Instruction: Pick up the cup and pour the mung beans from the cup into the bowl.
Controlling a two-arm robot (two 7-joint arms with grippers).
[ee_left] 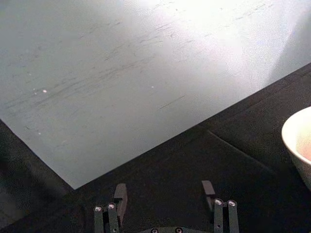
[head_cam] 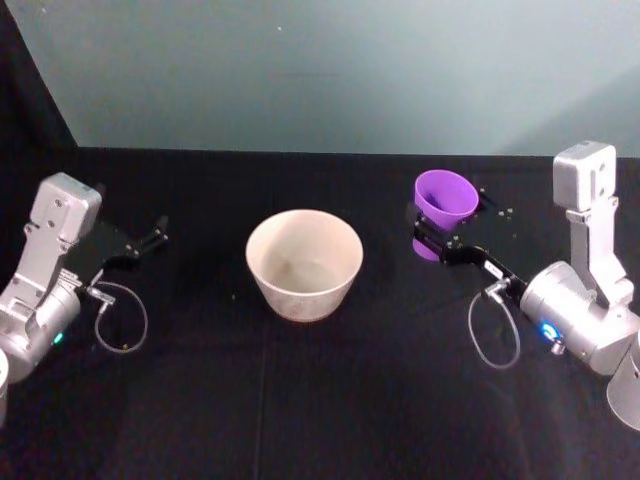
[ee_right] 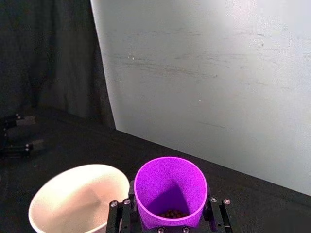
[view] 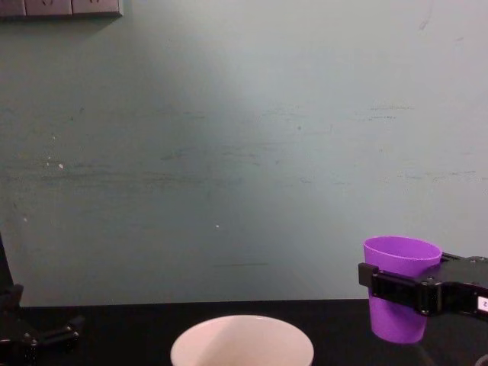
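Right of bowl (head_cam: 303,285), apart from it: cup (view: 402,255) w/ mung beans (ee_right: 171,213), clamped in right gripper (view: 400,287). Left gripper (ee_left: 165,193) idle far left, fingers (ee_left: 120,196) spread. Risk: tipping before reaching rim → beans scattered over bench (head_cam: 300,400).

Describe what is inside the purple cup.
The cup, gripped by the right hand, holds a small cluster of dark round beans at its bottom. Its near wall covers part of the floor, so the full amount is hidden. The left hand is open, left of the bowl.
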